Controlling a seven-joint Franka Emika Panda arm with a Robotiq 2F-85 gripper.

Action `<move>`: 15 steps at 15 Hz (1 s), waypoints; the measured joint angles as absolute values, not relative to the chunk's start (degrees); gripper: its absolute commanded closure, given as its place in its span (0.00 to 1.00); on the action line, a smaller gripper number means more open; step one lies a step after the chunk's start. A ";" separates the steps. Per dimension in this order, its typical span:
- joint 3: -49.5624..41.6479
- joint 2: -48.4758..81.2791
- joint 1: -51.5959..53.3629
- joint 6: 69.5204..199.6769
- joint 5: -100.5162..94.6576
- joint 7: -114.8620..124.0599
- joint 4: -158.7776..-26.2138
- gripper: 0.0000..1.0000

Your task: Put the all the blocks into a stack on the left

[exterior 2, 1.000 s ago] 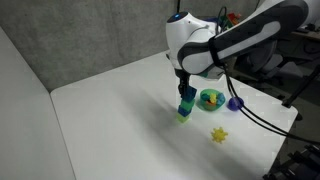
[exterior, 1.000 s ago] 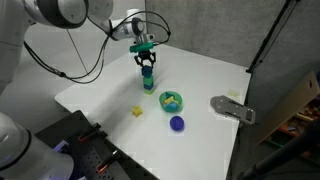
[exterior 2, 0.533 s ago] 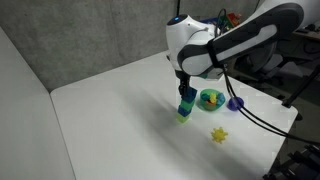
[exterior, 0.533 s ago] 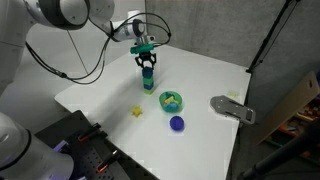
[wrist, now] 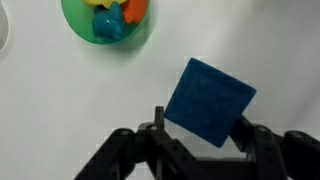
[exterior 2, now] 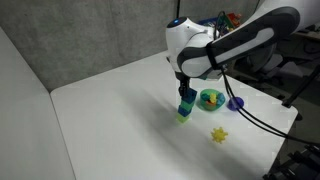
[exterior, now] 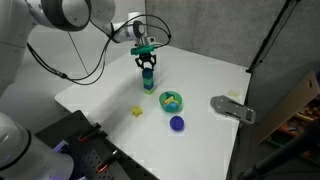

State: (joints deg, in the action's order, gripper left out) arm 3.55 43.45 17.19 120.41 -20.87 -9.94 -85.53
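- The arm [exterior: 60, 12] reached in from the upper corner of an exterior view. Its white links bent over the desk [exterior: 100, 90], and black cables [exterior: 92, 62] hung in loops beneath them.
- The wrist pointed down at a slight tilt, and the end effector [exterior: 147, 61] stood directly over the stack [exterior: 148, 82].
- From the opposite side, in an exterior view, the bulky white wrist housing [exterior 2: 192, 45] sat above the stack, with the forearm running off to the upper edge of the picture.
- In the wrist view the two dark fingers [wrist: 160, 122] came up from the bottom edge, one on each side of the blue block [wrist: 208, 100]. They were partly open, and the end effector was starting to let go of that block.
- The blue block was turned at an angle to the fingers, with its corners pointing between them.
- The blue block formed the top of the stack. Teal-green and yellowish pieces lay under it, resting on the desk.
- A green bowl [exterior: 172, 100] holding small coloured toys stood near the stack.
- A yellow piece [exterior: 138, 111] and a dark blue ball [exterior: 177, 124] lay apart on the desk, nearer its front edge.
- A grey flat object [exterior: 232, 108] rested at the desk's far side edge.
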 measured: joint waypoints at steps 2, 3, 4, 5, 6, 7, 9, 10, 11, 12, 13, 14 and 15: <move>3.52 43.45 17.18 120.41 -20.87 -9.93 -85.45 0.00; 3.51 43.44 17.16 120.42 -20.87 -9.92 -85.37 0.00; 3.50 43.41 17.12 120.43 -20.87 -9.88 -85.28 0.00; 3.49 43.32 17.04 120.44 -20.87 -9.83 -85.19 0.00; 3.48 43.19 16.95 120.44 -20.87 -9.56 -85.05 0.00; 3.47 43.00 16.84 120.44 -20.85 -9.19 -84.92 0.00; 3.48 42.26 16.55 120.45 -20.23 -7.75 -84.87 0.00; 3.48 41.76 16.39 120.45 -19.45 -6.91 -84.87 0.00; 3.52 41.25 16.17 120.45 -18.43 -6.06 -84.88 0.00; 3.58 40.71 15.92 120.45 -17.28 -5.44 -84.89 0.00; 3.67 40.19 15.65 120.45 -16.15 -4.85 -84.91 0.00; 3.76 39.66 15.35 120.44 -15.00 -4.41 -84.96 0.00; 3.83 39.08 15.07 120.41 -14.04 -3.93 -85.16 0.00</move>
State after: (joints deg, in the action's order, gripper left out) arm 3.83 39.08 15.07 120.41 -14.04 -3.93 -85.16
